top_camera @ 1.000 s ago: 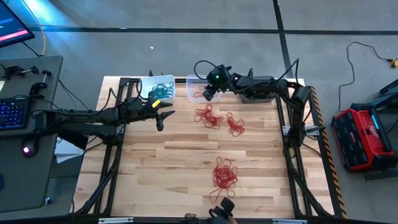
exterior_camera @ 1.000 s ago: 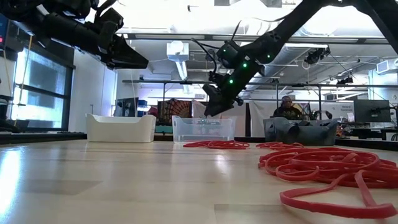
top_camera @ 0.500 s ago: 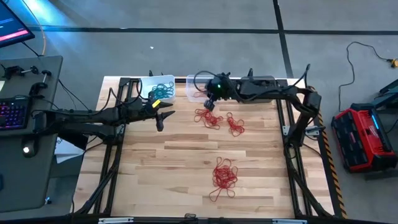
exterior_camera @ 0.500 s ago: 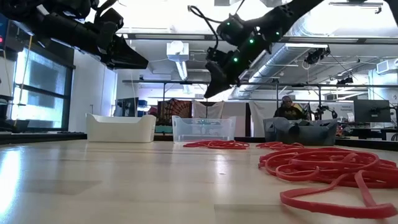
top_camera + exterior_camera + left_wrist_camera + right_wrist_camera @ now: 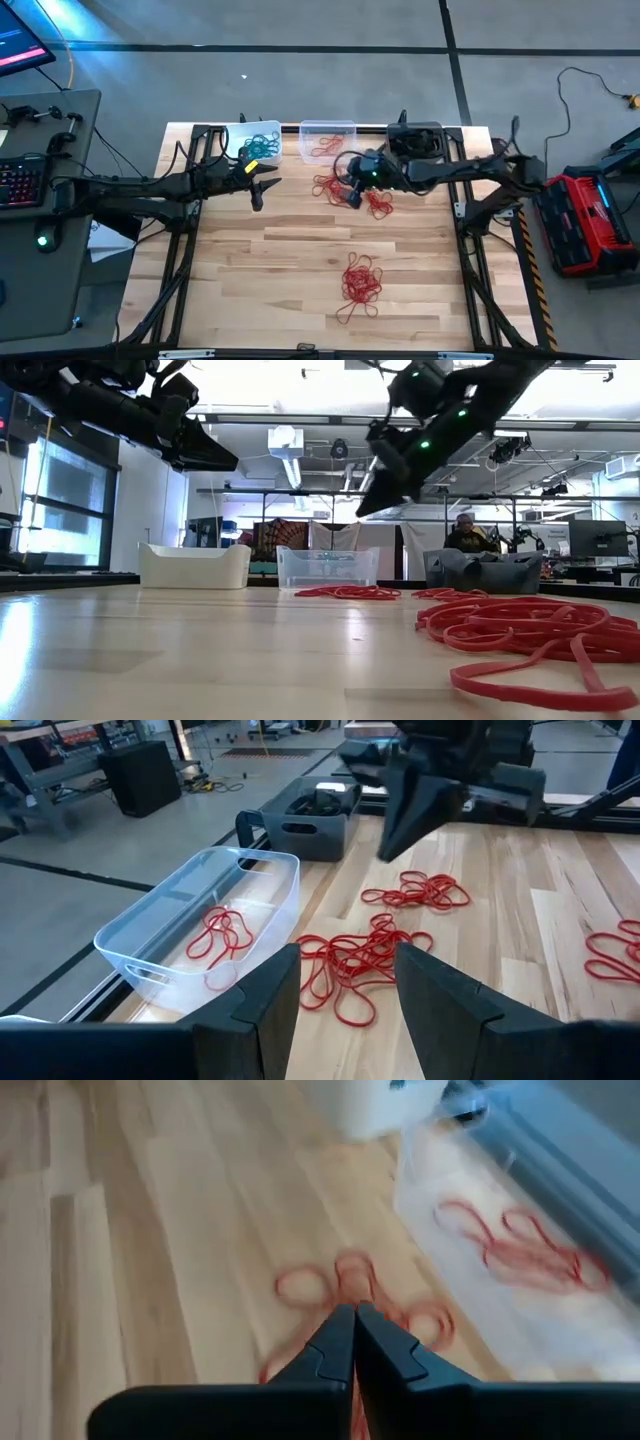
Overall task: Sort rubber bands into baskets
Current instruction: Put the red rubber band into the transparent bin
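One camera hangs overhead, looking straight down on the whole table. Another sits at tabletop level, gazing across the boards into the room. Each wrist camera peers close past its own fingers; both catch the clear basket.

- Three baskets are seen at the table's far edge.
- Three bunches of red rubber bands are counted on the table.
- Two arms are seen.
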{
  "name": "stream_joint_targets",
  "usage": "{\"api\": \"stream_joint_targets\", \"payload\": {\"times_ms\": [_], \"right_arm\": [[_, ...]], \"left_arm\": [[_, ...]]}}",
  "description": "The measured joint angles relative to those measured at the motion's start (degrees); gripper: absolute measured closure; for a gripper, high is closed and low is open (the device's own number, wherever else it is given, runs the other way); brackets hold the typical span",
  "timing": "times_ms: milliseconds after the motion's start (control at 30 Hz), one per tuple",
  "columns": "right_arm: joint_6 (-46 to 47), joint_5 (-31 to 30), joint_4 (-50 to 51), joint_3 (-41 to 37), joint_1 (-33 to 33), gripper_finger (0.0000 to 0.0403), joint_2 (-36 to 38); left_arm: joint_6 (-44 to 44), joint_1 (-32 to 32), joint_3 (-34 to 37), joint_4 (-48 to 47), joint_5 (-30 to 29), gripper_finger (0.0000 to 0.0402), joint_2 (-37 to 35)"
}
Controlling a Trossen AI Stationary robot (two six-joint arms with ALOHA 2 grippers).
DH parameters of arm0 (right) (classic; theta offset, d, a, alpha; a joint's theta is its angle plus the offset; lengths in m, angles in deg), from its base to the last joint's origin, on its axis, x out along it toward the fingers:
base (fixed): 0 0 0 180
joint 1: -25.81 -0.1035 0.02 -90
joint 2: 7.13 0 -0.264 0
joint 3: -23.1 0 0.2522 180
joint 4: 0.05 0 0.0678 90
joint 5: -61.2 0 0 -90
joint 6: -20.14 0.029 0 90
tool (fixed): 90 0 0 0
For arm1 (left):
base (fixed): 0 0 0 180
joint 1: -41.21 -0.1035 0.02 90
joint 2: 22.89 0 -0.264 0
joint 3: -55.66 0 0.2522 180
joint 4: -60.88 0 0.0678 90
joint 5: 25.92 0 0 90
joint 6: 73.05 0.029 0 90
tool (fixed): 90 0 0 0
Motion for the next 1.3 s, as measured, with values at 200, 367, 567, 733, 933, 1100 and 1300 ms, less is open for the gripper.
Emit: {"api": "stream_joint_targets", "payload": {"times_ms": [200, 367, 567, 733, 933, 1100, 1300], "right_arm": [[5.8, -0.2, 13.9, -1.3, -0.7, 0.0400, 3.1], [10.5, -0.8, 19.3, -1.3, 0.6, 0.0387, 1.6], [14.2, -3.4, 20.0, -1.3, 3.7, 0.0330, -1.7], [16.8, -3.4, 20.3, -1.3, 5.8, 0.0281, -5.7], [17.4, -3.4, 20.1, -1.3, 7.3, 0.0256, -9.1], [17.3, -2.8, 19.3, -1.1, 8.1, 0.0262, -10.5], [16.5, -2.6, 19.2, -1.1, 8.5, 0.0310, -10.5]], "left_arm": [[0.4, 0.0, 0.0, 0.0, 0.0, 0.0245, 0.0], [0.4, 0.0, 0.0, 0.0, 0.0, 0.0245, 0.0], [0.3, 0.0, 0.0, 0.0, 0.0, 0.0245, 0.0], [0.2, 0.0, 0.0, 0.0, 0.0, 0.0245, 0.0], [-0.1, 0.0, 0.0, 0.0, 0.0, 0.0245, 0.0], [-0.2, 0.0, 0.0, 0.0, 0.0, 0.0245, 0.0], [-0.2, 0.0, 0.0, 0.0, 0.0, 0.0245, 0.0]]}}
